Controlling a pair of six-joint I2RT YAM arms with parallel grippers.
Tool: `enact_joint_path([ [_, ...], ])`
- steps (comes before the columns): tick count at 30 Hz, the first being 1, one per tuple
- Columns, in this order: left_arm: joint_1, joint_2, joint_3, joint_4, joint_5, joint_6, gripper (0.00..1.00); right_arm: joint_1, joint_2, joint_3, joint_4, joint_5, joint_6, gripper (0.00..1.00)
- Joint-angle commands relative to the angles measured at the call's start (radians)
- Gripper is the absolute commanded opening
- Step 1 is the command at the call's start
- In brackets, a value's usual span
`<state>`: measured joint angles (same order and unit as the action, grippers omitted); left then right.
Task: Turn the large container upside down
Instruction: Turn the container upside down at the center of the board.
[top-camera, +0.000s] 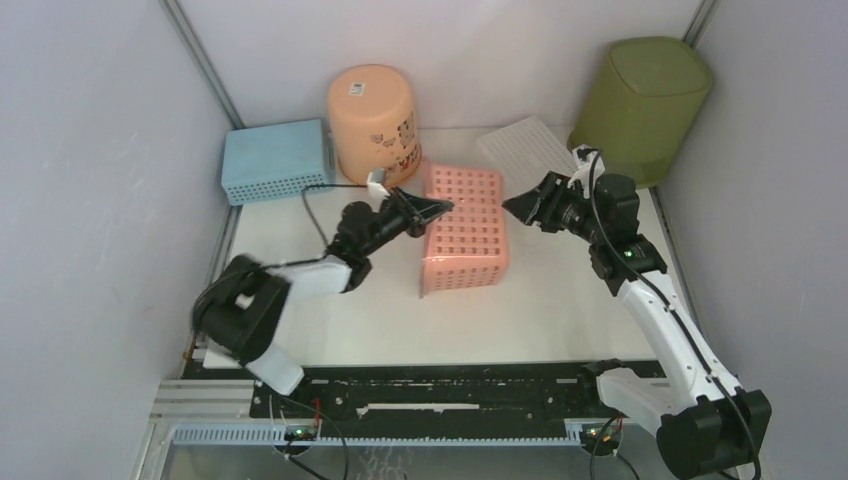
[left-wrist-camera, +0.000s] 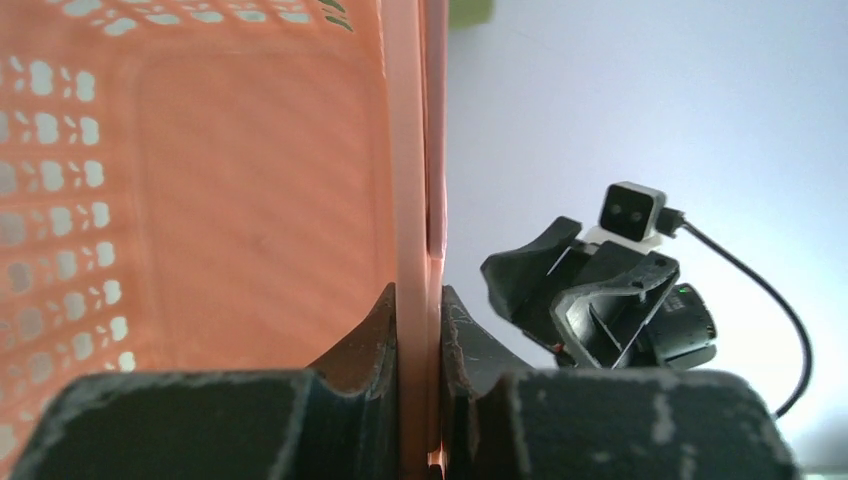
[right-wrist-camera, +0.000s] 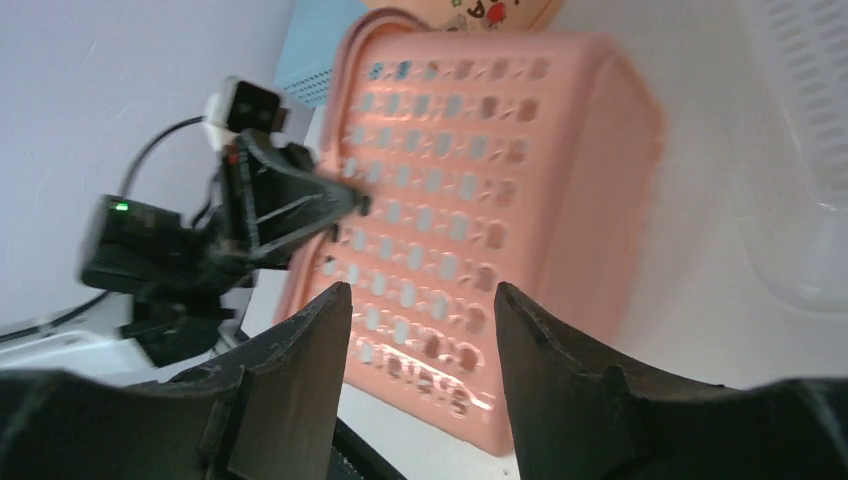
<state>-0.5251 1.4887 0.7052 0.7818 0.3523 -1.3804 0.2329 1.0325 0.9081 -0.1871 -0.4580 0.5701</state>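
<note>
The olive-green bin (top-camera: 643, 103) stands in the back right corner against the walls, and its upper face looks closed. Neither gripper touches it. My left gripper (top-camera: 440, 207) is shut on the rim wall of a pink perforated basket (top-camera: 465, 235), which sits tilted on the table's middle. In the left wrist view the two fingers clamp the thin pink wall (left-wrist-camera: 415, 200). My right gripper (top-camera: 515, 205) is open and empty, just right of the basket. In the right wrist view its gripper (right-wrist-camera: 422, 300) points at the basket's perforated side (right-wrist-camera: 470, 200).
A peach bucket with cartoon print (top-camera: 372, 118) stands upside down at the back. A light blue perforated box (top-camera: 275, 160) lies left of it. A white perforated tray (top-camera: 530, 148) lies between the basket and the green bin. Grey walls close in on three sides.
</note>
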Motion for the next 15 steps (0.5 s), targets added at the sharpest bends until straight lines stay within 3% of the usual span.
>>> enact_joint_path([
  [1, -0.084, 0.281, 0.146, 0.705, -0.038, -0.340, 0.00, -0.030, -0.041, 0.042, -0.119, -0.015, -0.059, 0.63],
  [7, -0.159, 0.440, 0.247, 0.732, -0.143, -0.356, 0.00, -0.061, -0.075, 0.050, -0.178, -0.020, -0.088, 0.64],
  [11, -0.158, 0.442, 0.196, 0.744, -0.231, -0.379, 0.00, -0.077, -0.085, 0.052, -0.196, -0.021, -0.100, 0.64],
  [15, -0.176, 0.437, 0.255, 0.746, -0.276, -0.430, 0.00, -0.087, -0.093, 0.056, -0.200, -0.028, -0.103, 0.64],
])
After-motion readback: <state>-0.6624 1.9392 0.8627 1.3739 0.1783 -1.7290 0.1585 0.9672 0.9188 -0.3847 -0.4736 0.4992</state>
